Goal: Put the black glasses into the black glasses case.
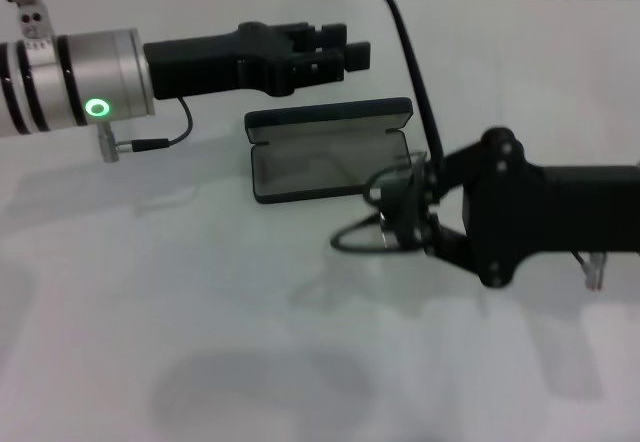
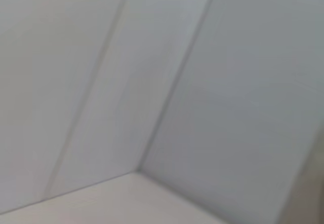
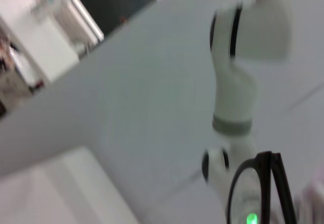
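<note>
Left gripper (image 1: 345, 52) hovers behind the open case (image 1: 325, 157), fingers apparently apart, empty. Right gripper (image 1: 405, 212) fingers closed on the glasses (image 1: 375, 224), held beside the case above the worktop (image 1: 200, 342). Judged light, fragile; grip the frame.

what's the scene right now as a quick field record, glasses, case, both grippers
black glasses: held by the right gripper, lifted just in front of the case's near right corner, one temple arm sticking up and back
black glasses case: open on the white table, grey lining showing, nothing inside
right gripper: shut on the glasses beside the case, not yet over the tray
left gripper: hovering behind the case's lid, holding nothing
task status: glasses not yet in the case
</note>
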Motion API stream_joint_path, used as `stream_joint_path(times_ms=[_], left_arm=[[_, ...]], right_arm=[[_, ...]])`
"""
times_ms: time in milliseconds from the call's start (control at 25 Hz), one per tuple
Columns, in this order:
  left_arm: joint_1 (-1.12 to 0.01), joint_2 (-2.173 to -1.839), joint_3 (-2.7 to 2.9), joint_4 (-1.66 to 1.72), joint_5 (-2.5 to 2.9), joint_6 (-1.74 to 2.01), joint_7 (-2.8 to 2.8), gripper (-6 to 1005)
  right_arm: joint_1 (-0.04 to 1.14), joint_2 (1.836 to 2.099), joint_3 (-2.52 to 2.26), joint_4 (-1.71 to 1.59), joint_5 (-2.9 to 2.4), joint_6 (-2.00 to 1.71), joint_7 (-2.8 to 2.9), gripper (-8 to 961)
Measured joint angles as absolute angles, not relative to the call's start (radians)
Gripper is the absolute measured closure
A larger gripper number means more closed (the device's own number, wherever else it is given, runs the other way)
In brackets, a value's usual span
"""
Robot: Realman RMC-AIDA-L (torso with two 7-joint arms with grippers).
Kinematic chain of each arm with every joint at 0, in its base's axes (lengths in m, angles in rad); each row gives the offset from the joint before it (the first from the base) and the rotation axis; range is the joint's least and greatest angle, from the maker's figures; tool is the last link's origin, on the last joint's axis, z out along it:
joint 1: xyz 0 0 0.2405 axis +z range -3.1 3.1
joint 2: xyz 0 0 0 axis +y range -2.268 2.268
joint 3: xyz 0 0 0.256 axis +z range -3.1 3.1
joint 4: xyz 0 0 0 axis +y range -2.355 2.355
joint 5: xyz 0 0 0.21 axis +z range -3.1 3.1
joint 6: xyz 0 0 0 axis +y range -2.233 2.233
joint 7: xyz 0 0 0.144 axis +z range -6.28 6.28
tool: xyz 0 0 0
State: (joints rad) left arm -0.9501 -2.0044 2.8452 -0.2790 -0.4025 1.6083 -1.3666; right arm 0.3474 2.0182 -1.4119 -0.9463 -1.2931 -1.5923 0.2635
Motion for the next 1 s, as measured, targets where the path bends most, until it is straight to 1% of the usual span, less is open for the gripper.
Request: stream_joint_path(times_ms=[120,240,360,440,520,600,760,1000], left_arm=[[-0.955,-2.014,2.845,-0.276,-0.393,1.569,-1.337,416],[-0.966,-2.037,2.845,-0.270,-0.424,1.568,-1.264,414],[-0.977,-2.065,2.844,-0.265,-0.476,1.589,-1.177,413],[-0.967,-2.077,2.844,-0.262,-0.517,1.617,-1.121,412],[-0.956,-2.081,2.844,-0.258,-0.538,1.630,-1.091,410],[-0.939,-2.083,2.844,-0.248,-0.563,1.644,-1.043,409],[-0.894,-2.083,2.843,-0.218,-0.595,1.704,-0.928,407],[-0.876,-2.083,2.844,-0.216,-0.589,1.739,-0.884,403]], right_arm=[[0.353,2.018,-1.406,-0.940,-1.293,-1.674,0.298,838],[0.378,2.018,-1.405,-0.907,-1.292,-1.709,0.360,837],[0.427,2.018,-1.389,-0.840,-1.292,-1.706,0.435,837],[0.490,2.016,-1.367,-0.744,-1.295,-1.706,0.485,837],[0.540,2.014,-1.350,-0.665,-1.297,-1.709,0.516,837],[0.567,2.011,-1.339,-0.615,-1.298,-1.710,0.537,836],[0.572,2.009,-1.331,-0.587,-1.297,-1.693,0.549,836],[0.571,2.006,-1.310,-0.585,-1.299,-1.676,0.579,835]])
